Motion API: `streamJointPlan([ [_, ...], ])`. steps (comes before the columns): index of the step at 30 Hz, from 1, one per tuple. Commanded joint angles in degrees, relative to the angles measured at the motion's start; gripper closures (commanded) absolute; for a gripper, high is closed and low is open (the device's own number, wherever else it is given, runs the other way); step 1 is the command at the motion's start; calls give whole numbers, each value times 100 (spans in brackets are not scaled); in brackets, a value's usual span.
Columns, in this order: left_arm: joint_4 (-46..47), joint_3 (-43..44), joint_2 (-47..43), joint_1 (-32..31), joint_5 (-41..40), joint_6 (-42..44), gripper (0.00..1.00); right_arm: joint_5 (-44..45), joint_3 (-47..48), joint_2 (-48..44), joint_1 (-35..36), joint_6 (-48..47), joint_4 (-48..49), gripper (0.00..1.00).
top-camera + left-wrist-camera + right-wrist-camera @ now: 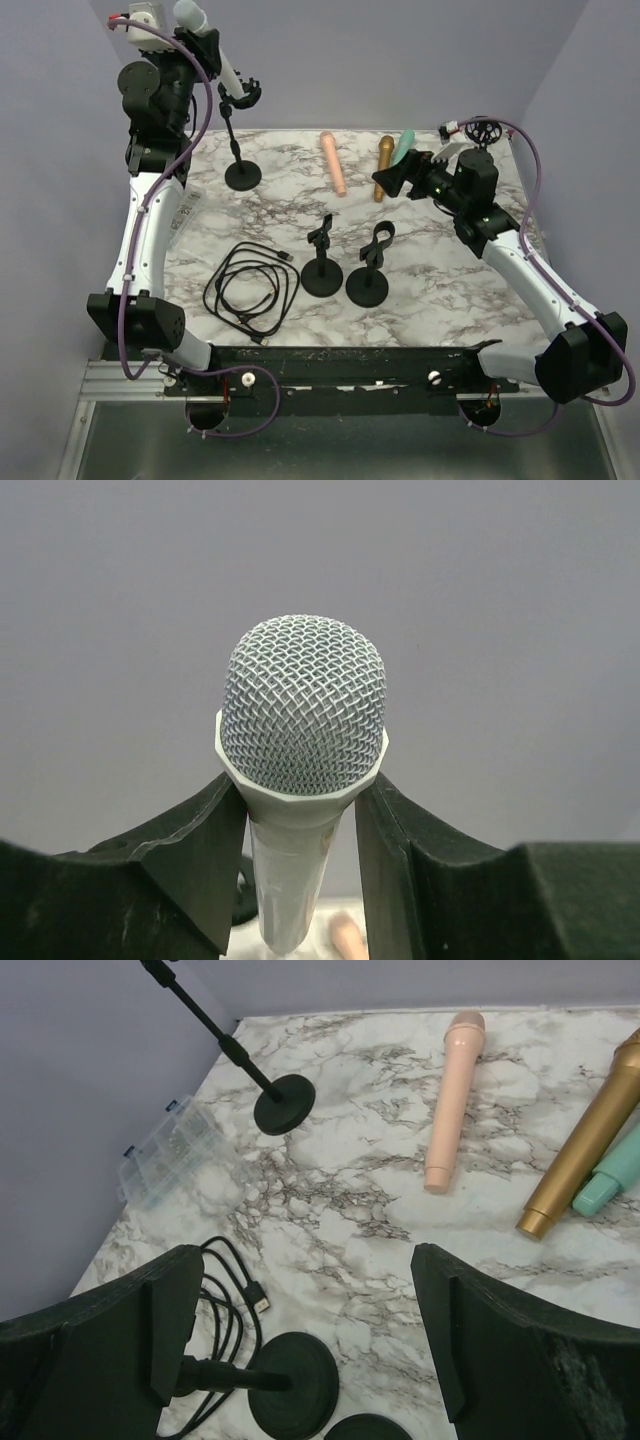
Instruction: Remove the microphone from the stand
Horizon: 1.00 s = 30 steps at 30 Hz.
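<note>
Left gripper (298,820): clamping white microphone (303,705) just below mesh head, holding it tilted high over far-left corner | keeping its lower end right at clip of tall stand (236,140), seated or free unclear | right gripper (305,1330): hovering over marble table (350,1190), spreading jaws wide
</note>
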Motion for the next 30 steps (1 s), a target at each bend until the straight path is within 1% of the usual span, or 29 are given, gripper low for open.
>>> streamJointPlan([
  [1,-1953,724,332,-261,939,-645,100,-70,-79,-157,97,33,191,7],
  [5,-3121,1767,1118,-580,1566,-811,100,-76,-88,-190,114,38,183,7],
  [9,-4265,3162,2202,-842,1837,-775,100,-31,-123,-251,110,30,199,7],
  [11,-4566,3466,2620,-935,1906,-832,100,33,-155,-286,110,24,206,6],
  [15,-4336,3343,3075,-1100,2020,-1193,100,108,-191,-310,110,8,230,7],
  [21,-4095,3541,3723,-1504,1607,-945,100,122,-229,-292,126,4,288,6],
  [26,-3887,3363,4141,-1551,1409,-1155,100,183,-211,-226,158,-30,270,6],
  [30,-3991,3326,4477,-1603,1259,-1226,100,204,-185,-140,179,-41,248,7],
])
